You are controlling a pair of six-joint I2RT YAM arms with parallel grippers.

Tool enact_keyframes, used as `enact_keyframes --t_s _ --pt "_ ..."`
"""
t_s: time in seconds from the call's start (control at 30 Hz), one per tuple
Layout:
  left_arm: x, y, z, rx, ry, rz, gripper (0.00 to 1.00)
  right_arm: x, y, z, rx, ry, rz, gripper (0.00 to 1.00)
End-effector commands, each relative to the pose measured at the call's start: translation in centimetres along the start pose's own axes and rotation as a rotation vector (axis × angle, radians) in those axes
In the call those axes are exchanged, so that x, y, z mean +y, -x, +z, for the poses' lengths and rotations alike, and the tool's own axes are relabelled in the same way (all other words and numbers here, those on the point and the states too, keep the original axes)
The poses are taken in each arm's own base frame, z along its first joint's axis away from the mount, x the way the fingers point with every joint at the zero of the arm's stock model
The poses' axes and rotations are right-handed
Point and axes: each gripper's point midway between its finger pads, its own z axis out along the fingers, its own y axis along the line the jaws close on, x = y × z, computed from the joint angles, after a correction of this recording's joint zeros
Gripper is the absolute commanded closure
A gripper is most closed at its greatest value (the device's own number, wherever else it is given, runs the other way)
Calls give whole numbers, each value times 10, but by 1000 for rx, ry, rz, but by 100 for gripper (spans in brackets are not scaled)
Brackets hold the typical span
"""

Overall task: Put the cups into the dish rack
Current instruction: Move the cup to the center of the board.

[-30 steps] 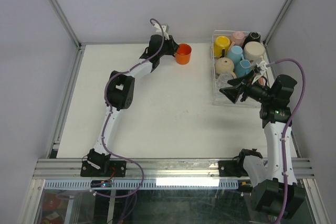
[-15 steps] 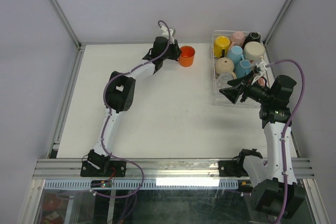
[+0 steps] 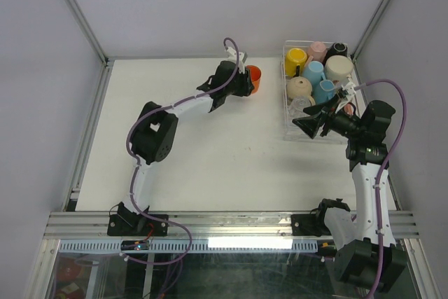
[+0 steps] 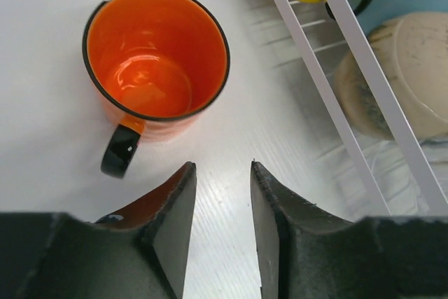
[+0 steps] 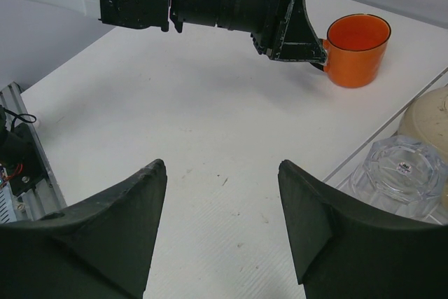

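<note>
An orange cup [image 4: 157,54] with a black handle stands upright on the white table, left of the dish rack [image 3: 285,96]. My left gripper [image 4: 220,173] is just left and in front of it, open, with only bare table between the fingers; the handle lies off the tip of the left finger. In the top view the left gripper [image 3: 246,83] touches or nearly touches the orange cup [image 3: 255,73]. The rack holds yellow [image 3: 295,57], pink [image 3: 318,49], black [image 3: 339,49], beige [image 3: 338,68] and blue [image 3: 313,71] cups and a clear glass tumbler [image 5: 399,173]. My right gripper [image 5: 220,173] hovers open at the rack's near left corner, empty.
The rack's white rail [image 4: 329,82] runs diagonally just right of the orange cup. An overturned beige cup [image 4: 399,68] sits behind that rail. Metal frame posts and grey walls close in the table at the back and sides.
My left arm has swung right toward the rack, and the orange cup has shifted a little right with it. The left jaws stand slightly wider. The right arm has not moved.
</note>
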Motion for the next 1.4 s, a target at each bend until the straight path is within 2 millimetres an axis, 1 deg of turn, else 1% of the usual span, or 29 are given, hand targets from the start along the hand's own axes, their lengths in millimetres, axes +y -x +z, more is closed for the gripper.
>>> enact_keyframes --t_s 0.0,0.03,0.1,0.13,0.17,0.2,0.23,0.27,0.3,0.37,0.4,0.5,0.57,0.63,0.67,0.77,0.8,0.9,0.97,1.03,1.1,1.17,1.27,1.37 --pt "-8 57 -36 -128 42 6 60 4 12 -1 -30 5 -71 32" --pt "-6 62 -40 -142 58 14 55 4 12 -1 -31 6 -74 32" --pt "-1 71 -47 -170 69 19 49 4 12 -1 -31 7 -73 32" --pt "0 76 -49 -183 66 16 42 5 12 -1 -31 8 -74 32" --pt "1 81 -51 -193 55 10 32 5 12 -1 -31 9 -73 32" --pt "3 86 -52 -204 43 0 25 5 12 -1 -31 8 -73 32" --pt "6 90 -52 -212 32 -15 20 5 12 -1 -32 10 -75 32" --pt "9 94 -53 -220 19 -32 8 5 12 -1 -32 10 -74 32" --pt "11 98 -52 -226 1 -45 2 5 12 -1 -32 10 -75 32" --pt "18 104 -51 -242 -4 -63 1 5 12 -1 -32 9 -77 32" --pt "23 106 -50 -252 9 -68 1 5 12 -1 -33 10 -76 32" --pt "30 113 -46 -277 29 -58 1 6 12 -1 -33 11 -75 32" --pt "33 114 -36 -258 37 -47 1 6 13 -1 -33 12 -76 32" --pt "38 109 -22 -220 58 -45 2 6 13 -1 -33 11 -76 32" --pt "40 108 -16 -206 71 -42 5 6 13 -1 -33 11 -76 32" --pt "50 114 -3 -192 125 -26 20 6 13 -1 -33 12 -76 32" --pt "54 113 1 -184 142 -15 24 6 13 -1 -33 12 -76 32" --pt "63 109 15 -155 177 34 31 5 13 -1 -33 11 -76 32" --pt "62 106 22 -146 153 64 35 6 13 -1 -33 14 -76 32" --pt "55 101 29 -131 98 81 38 6 12 -1 -32 12 -74 32" --pt "48 97 35 -119 49 81 42 5 13 -1 -33 12 -77 32" --pt "45 91 40 -105 23 76 45 5 12 -1 -33 9 -75 32" --pt "48 81 46 -85 23 72 48 4 12 0 -31 9 -73 32" --pt "52 71 49 -61 29 73 56 4 12 0 -31 8 -73 32"
